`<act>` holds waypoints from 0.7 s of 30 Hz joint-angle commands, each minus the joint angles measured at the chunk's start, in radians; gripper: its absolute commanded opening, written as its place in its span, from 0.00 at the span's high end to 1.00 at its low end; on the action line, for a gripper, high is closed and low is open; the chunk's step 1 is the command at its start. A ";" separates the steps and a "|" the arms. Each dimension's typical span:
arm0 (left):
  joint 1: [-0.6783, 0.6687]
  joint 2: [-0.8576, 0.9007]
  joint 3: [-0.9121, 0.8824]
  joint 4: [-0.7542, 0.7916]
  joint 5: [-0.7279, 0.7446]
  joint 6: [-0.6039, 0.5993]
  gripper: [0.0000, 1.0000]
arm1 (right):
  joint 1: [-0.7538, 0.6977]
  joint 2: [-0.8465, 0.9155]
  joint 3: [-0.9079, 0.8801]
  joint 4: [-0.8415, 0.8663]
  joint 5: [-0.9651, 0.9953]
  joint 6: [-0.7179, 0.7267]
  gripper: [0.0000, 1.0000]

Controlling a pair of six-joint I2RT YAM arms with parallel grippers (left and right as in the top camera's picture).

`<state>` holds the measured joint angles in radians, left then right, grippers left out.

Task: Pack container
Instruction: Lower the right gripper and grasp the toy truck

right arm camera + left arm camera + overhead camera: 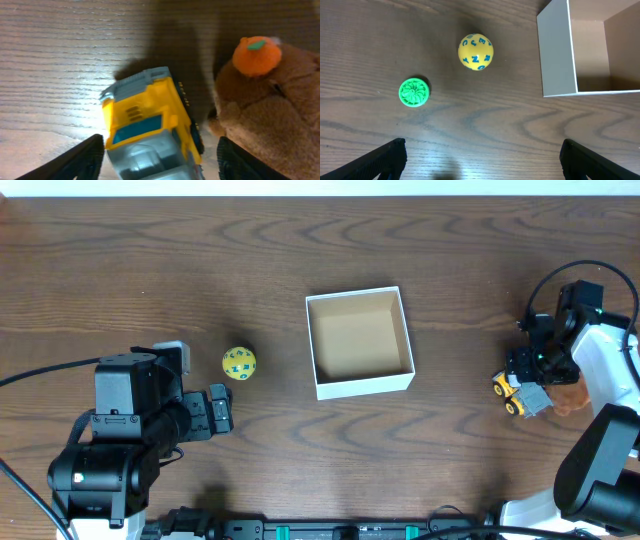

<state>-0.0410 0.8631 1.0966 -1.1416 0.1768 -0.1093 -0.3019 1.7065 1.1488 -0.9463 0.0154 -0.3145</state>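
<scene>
The container [362, 386] is a square cardboard box with white walls and a tan inside, open and empty at the table's middle; its left wall shows in the left wrist view [555, 55]. A yellow ball with blue letters [239, 364] [476, 52] lies left of it. A green disc [413, 92] lies near the ball. My left gripper [222, 410] [482, 162] is open and empty, short of both toys. My right gripper [527, 383] [160, 162] is open, its fingers either side of a yellow and grey toy truck [512, 394] [147, 120].
A brown plush toy with an orange top [572, 398] [265, 100] lies right next to the truck, close to my right finger. The table is dark wood. The green disc is hidden under my left arm in the overhead view.
</scene>
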 commanded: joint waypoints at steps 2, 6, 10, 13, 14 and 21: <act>0.001 0.000 0.015 -0.002 -0.005 -0.012 0.02 | 0.001 0.002 -0.005 -0.004 0.003 0.015 0.29; 0.001 0.000 0.015 -0.002 -0.005 -0.012 0.02 | 0.001 0.002 -0.005 -0.005 0.003 0.015 0.30; 0.001 0.000 0.015 -0.002 -0.005 -0.012 0.02 | 0.001 0.002 -0.005 -0.007 0.003 0.015 0.27; 0.001 0.000 0.015 -0.002 -0.005 -0.012 0.02 | 0.001 0.002 -0.005 -0.014 0.004 0.015 0.25; 0.001 0.000 0.015 -0.002 -0.005 -0.012 0.02 | 0.001 0.002 -0.005 -0.016 0.010 0.015 0.25; 0.001 0.000 0.015 -0.002 -0.005 -0.012 0.02 | 0.001 0.002 -0.007 -0.039 0.067 0.031 0.24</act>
<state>-0.0410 0.8631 1.0966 -1.1416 0.1768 -0.1093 -0.3019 1.7065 1.1488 -0.9806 0.0486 -0.3050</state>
